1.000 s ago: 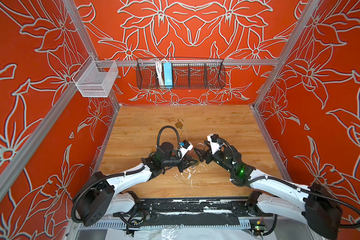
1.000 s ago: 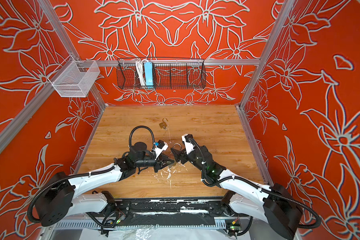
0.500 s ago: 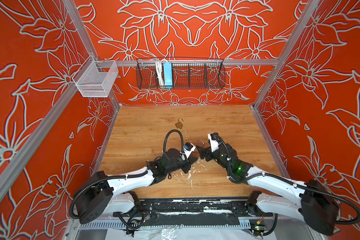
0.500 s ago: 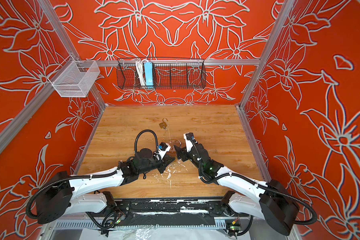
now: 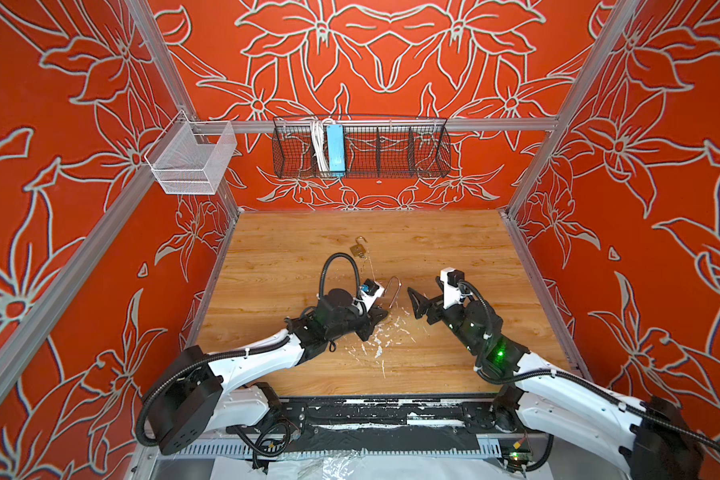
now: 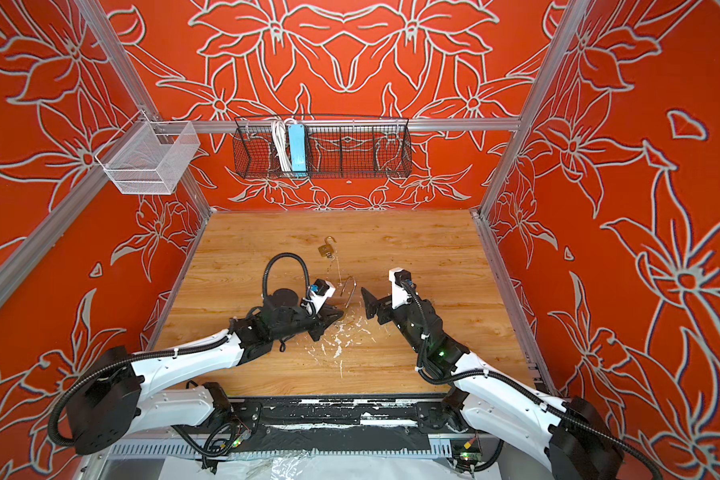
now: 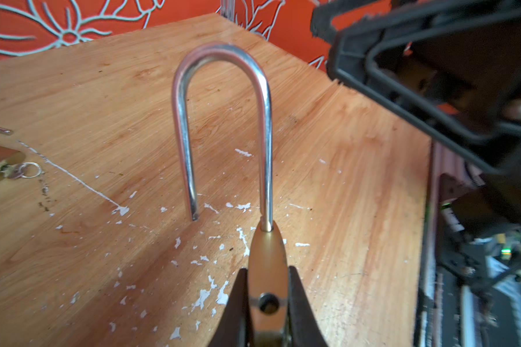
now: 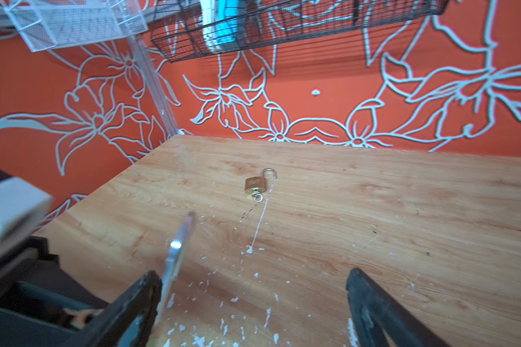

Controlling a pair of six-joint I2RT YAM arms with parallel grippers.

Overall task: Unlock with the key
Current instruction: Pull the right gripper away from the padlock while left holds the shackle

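Now, your left fingers (image 7: 236,309) clamp the padlock (image 7: 266,255), shackle (image 7: 223,120) pointing lengthwise toward the back wall (image 5: 371,62), right fingers (image 8: 370,303) spread wide.

Lab robot cell. Tabletop (image 5: 433,241) is boxed in by floral panels (image 5: 641,166) on aluminium rails (image 5: 499,124). White basket (image 5: 192,160) and black basket (image 5: 362,151) are hung on the rails, power strip (image 5: 335,149) stowed in the black one. Left arm (image 5: 250,365) and right arm (image 5: 566,395) are mounted on the front base (image 5: 391,415), cables (image 5: 341,257) left exposed.

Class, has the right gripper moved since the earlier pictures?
Yes. In a top view the right gripper has backed off rightward, toward the right edge of the table.
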